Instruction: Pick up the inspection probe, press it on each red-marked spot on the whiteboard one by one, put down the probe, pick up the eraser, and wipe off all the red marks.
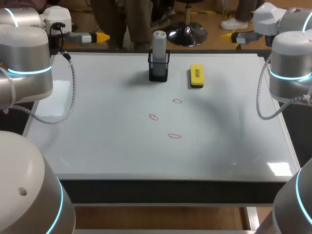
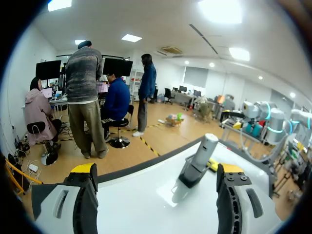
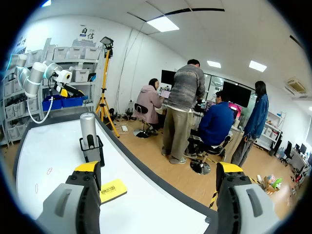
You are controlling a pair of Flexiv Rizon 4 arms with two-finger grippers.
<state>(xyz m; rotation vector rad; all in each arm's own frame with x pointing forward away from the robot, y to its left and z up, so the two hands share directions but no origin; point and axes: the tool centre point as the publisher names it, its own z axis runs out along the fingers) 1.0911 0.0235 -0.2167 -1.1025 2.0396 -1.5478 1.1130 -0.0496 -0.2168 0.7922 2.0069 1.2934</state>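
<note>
Here the whiteboard [image 1: 97, 146] lies flat, and over its far corners the left gripper [image 1: 100, 37] and right gripper [image 1: 226, 36] hang with fingers spread wide, holding nothing. Between them, well apart from both, the grey inspection probe [image 1: 159, 41] stands upright in a black holder [image 1: 159, 72] near the far edge, the yellow eraser [image 1: 196, 76] just beside it. Three red marks [image 1: 177, 101] lie nearer the board's middle.

Our glossy whiteboard [image 1: 107, 146] is white, with three thin red oval marks [image 1: 174, 135] drawn on it. We see a pale grey cylindrical probe [image 1: 159, 41], a black mesh holder [image 1: 159, 68], and a bright yellow block eraser [image 1: 196, 76] with a dark label strip.
</note>
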